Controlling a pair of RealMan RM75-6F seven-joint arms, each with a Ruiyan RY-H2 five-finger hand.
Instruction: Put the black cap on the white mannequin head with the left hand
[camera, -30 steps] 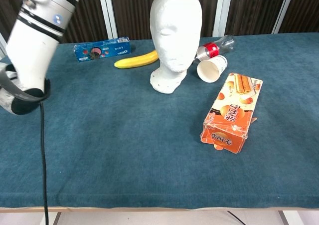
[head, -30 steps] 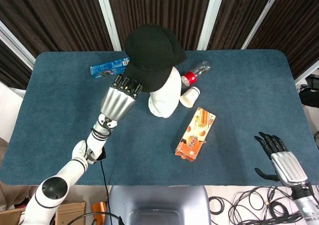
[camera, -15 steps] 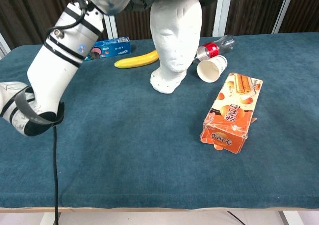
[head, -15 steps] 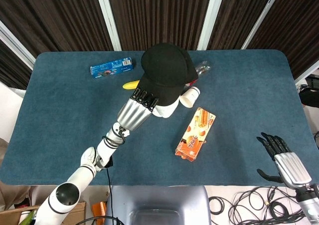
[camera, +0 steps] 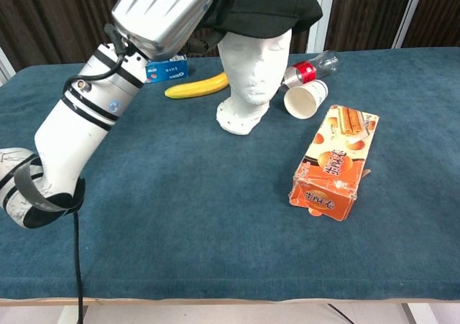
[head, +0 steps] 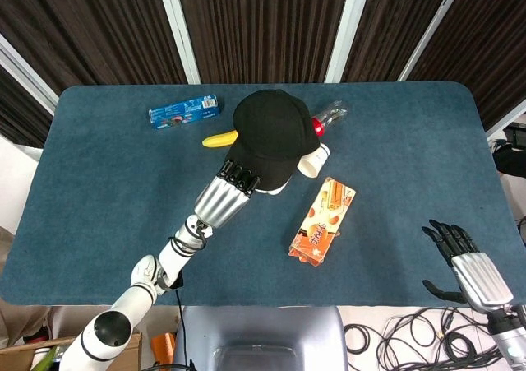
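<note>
Black fabric fills the grip of our left hand point(head: 220, 198), whose fingers point(head: 239, 176) are clamped on the near edge of the black cap point(head: 274, 134) as it sits over the crown of the white mannequin head point(camera: 253, 65). We judge its long axis runs from our fingers up and right, brim toward our fingers. Far right, over the worktop point(head: 107, 182), our right hand point(head: 465, 266) hangs with fingers apart, empty.

Your bench point(camera: 180, 223), covered in blue cloth, carries the white mannequin head point(camera: 251, 80) near its centre. Behind it to the left lie a banana point(camera: 198, 86) and a blue snack packet point(head: 182, 112). To its right you see a toppled paper cup point(camera: 305, 98), a clear bottle point(camera: 313, 69) lying down, and, nearer you, an orange box point(camera: 334, 162) lying flat.
</note>
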